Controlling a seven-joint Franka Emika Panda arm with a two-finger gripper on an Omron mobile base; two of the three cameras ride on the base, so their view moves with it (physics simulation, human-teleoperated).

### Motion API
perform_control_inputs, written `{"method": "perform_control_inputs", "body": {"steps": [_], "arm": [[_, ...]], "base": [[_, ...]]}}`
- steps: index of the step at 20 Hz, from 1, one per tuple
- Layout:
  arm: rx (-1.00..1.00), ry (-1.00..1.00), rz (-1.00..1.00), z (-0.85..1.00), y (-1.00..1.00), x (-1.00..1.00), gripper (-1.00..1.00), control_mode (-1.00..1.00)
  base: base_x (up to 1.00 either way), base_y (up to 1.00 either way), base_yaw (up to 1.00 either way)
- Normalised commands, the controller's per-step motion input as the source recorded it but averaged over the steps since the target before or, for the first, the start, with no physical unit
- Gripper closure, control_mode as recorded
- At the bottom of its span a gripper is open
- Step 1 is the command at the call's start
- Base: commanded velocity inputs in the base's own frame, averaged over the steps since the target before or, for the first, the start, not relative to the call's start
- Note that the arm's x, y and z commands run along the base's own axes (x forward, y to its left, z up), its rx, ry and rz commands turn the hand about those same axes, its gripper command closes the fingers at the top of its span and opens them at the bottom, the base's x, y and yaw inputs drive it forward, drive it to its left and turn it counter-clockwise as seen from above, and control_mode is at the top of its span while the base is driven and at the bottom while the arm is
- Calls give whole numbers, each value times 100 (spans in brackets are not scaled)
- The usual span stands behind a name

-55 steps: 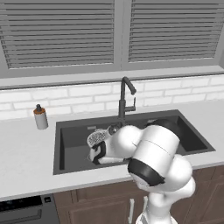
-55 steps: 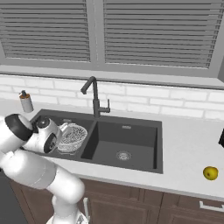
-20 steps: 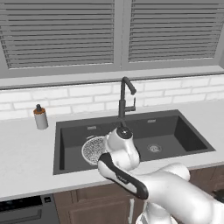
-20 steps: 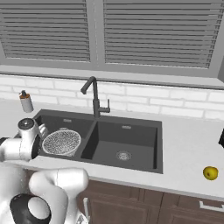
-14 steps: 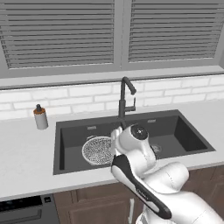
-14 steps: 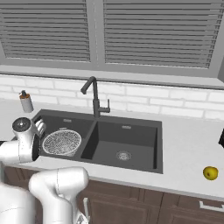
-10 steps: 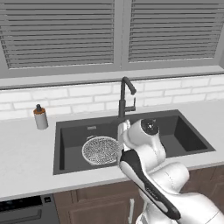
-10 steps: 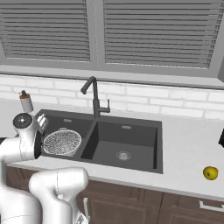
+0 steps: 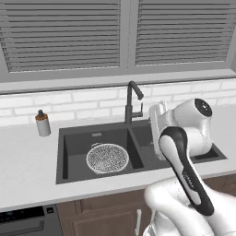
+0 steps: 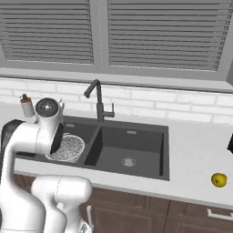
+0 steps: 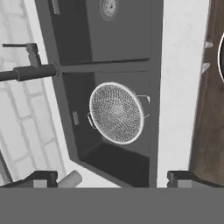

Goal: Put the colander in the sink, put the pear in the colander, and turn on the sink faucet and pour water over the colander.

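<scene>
The silvery mesh colander (image 9: 107,157) (image 10: 69,146) (image 11: 117,113) lies flat in the left basin of the dark grey sink (image 9: 62,138) (image 10: 132,145) (image 11: 118,26). Nothing is in it. My gripper (image 11: 111,177) hangs well above the sink, looking down on the colander, open, with its fingertips (image 11: 43,177) wide apart and nothing between them. The yellow pear (image 10: 219,179) rests on the counter far to the right of the sink. The sink faucet (image 9: 131,103) (image 10: 98,102) (image 11: 30,72) stands behind the divider, and no water is running.
A soap bottle (image 9: 42,123) (image 10: 27,105) stands on the counter left of the sink. A dark object (image 10: 230,142) sits at the right edge of the counter. A white brick wall and window blinds close off the back.
The arm has lifted away from the colander and swung to the right, above the sink's middle. The colander, tilted at the gripper earlier, now lies flat in the left basin.
</scene>
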Motion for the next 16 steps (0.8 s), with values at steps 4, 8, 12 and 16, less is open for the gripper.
{"method": "perform_control_inputs", "body": {"steps": [4,8,12,16], "arm": [[0,-20,33,37,-78,-41,-100,-100],[-2,-24,35,17,-90,-52,-100,-100],[-8,-20,34,6,-99,-30,-100,-100],[-23,-7,30,2,-84,-1,-100,-100]], "base": [[0,0,0],[0,0,0],[0,0,0],[0,0,0]]}}
